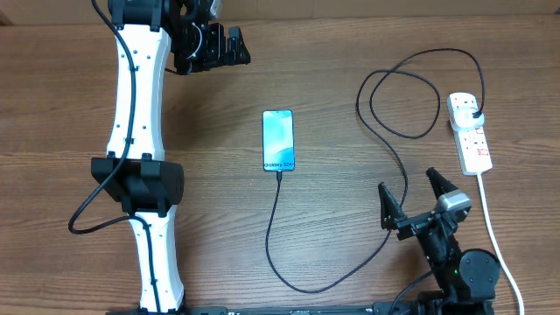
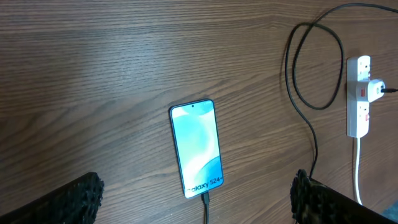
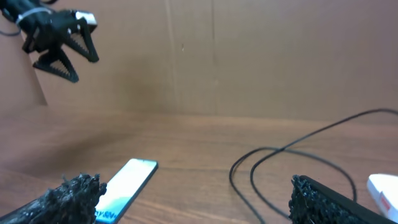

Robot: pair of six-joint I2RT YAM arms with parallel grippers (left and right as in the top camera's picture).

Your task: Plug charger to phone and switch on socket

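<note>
1. Step in hand, as judged: the charger [image 1: 273, 206] meets the phone [image 1: 278, 140] at its 6 o'clock edge and its plug sits in the socket [image 1: 470, 133], so only switching on is left.
2. Best method: bring the right pincer [image 1: 406, 179], fingers apart, together and press the red switch [image 2: 360, 93] with one tip, clear of the cable loop.
3. Left pincer [image 1: 238, 45], also apart, hovers at 12 o'clock.
4. Phone: mid-counter [image 1: 350, 52], long axis 12–6, port at 6. Socket: toward 3 o'clock, axis roughly 12–6.
</note>
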